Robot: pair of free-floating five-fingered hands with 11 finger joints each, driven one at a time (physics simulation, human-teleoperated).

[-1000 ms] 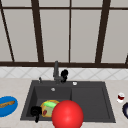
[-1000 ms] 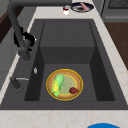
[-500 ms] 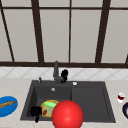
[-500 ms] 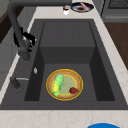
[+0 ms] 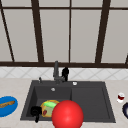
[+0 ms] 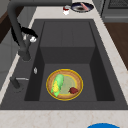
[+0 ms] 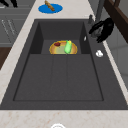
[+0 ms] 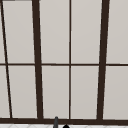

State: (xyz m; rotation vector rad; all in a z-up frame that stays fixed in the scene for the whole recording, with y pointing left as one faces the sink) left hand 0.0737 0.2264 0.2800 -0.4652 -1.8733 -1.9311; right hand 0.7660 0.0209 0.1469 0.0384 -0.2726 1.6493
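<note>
Front view: right robot hand (image 5: 65, 72) hung just beside the faucet (image 5: 56, 71) at the back rim of the sink (image 5: 87, 83); left robot hand (image 5: 36, 111) held out in front of the counter, away from the plate (image 5: 48, 107). Red ball (image 5: 67, 115) in front.

Left side view: same robot hand (image 6: 26, 32) close against the faucet (image 6: 15, 27); open or closed, cannot tell. Plate (image 6: 80, 83) flat on the basin floor.

Right side view: robot hand (image 7: 105, 28) beside the faucet (image 7: 99, 10).

Upper view: faucet tip (image 8: 55, 122) at bottom edge.

Slight shift from a second ago; probably still moving at the faucet.

Home kitchen: dark sink (image 5: 90, 100) w/ faucet (image 5: 56, 72), stone counter, big window (image 5: 70, 32) behind.
</note>
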